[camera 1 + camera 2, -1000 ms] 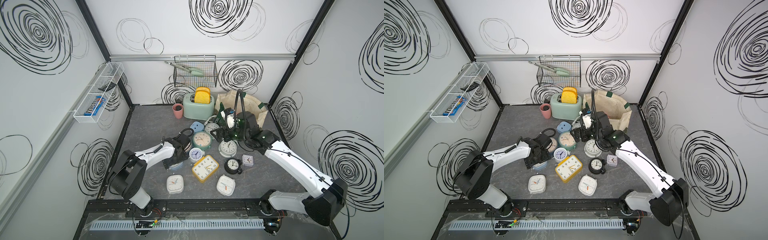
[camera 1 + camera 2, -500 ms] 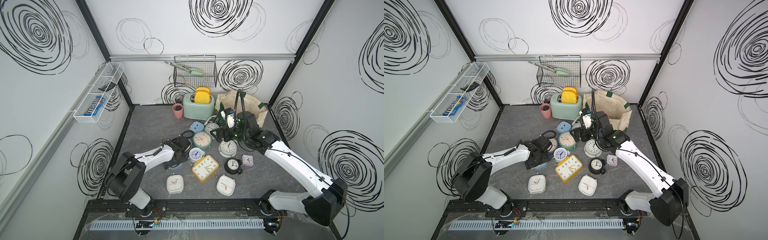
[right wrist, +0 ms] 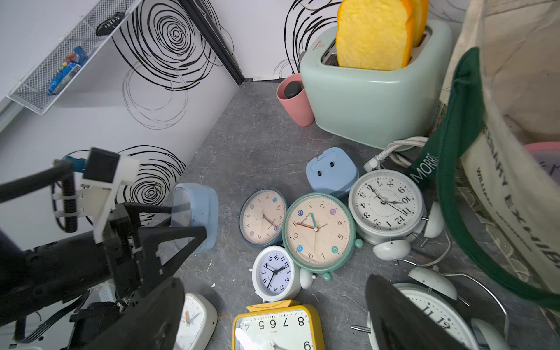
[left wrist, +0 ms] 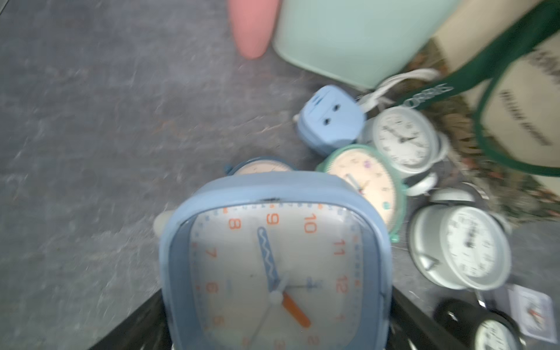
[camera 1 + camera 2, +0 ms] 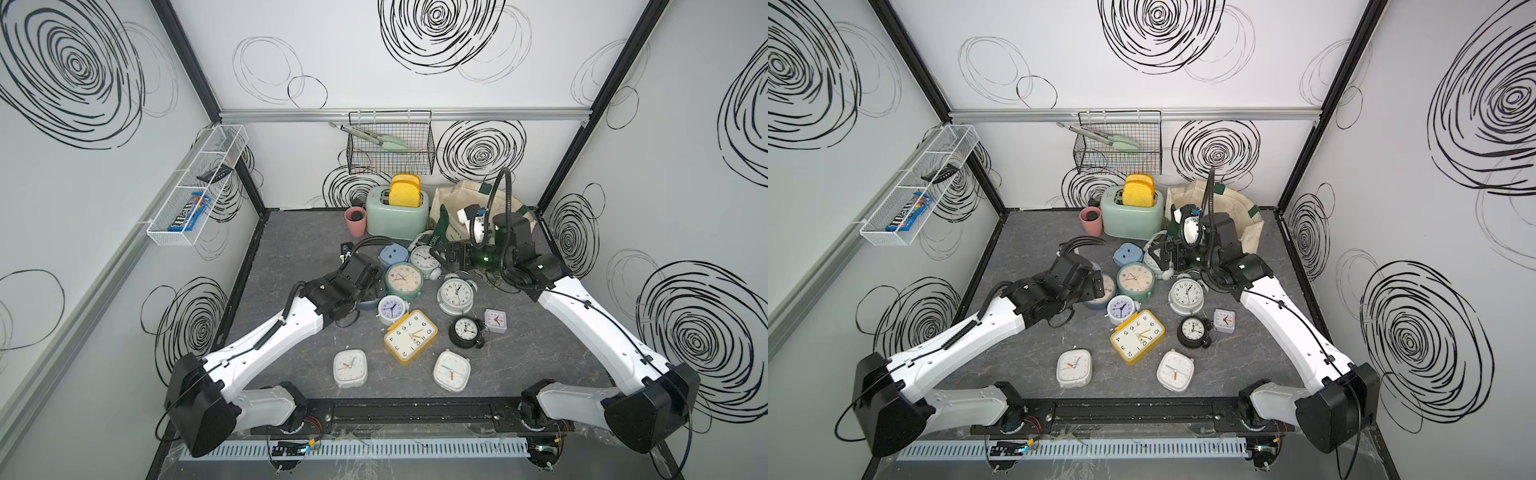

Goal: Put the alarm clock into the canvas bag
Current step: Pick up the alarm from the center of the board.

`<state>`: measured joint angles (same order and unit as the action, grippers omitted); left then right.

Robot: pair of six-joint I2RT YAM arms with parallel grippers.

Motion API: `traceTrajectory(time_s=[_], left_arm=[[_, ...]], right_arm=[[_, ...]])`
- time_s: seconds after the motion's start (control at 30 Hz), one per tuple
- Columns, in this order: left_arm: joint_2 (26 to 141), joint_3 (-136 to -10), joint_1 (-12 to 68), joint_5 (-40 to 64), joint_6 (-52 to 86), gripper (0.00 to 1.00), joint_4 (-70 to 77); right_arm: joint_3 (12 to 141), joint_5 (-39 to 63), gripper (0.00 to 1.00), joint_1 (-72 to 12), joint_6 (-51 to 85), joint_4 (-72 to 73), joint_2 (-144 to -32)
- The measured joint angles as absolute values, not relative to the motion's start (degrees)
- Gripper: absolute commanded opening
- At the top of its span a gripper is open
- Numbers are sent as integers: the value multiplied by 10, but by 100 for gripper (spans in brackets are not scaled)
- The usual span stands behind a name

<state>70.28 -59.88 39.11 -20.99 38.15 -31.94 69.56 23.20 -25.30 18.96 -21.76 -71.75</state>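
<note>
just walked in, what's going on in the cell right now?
The left gripper appears clamped on a blue alarm clock, holding it on edge beside the pile of other clocks. The right gripper hangs open above the clocks in front of the canvas bag, holding nothing. The bag stands at the back next to the toaster; the blue clock is not in it yet.
</note>
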Motion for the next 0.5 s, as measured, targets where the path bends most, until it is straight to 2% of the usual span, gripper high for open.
traceTrajectory(time_s=[0.17,0.3,0.5], left_arm=[[652,-566,392,-124,234,95,-155],[628,-503,392,-4,99,97,-8],[629,-467,403,107,-51,98,70]], right_arm=[[735,265,97,-245,195,-230,-718],[777,276,97,-249,192,-243,-718],[817,262,97,-310,171,-293,-738]])
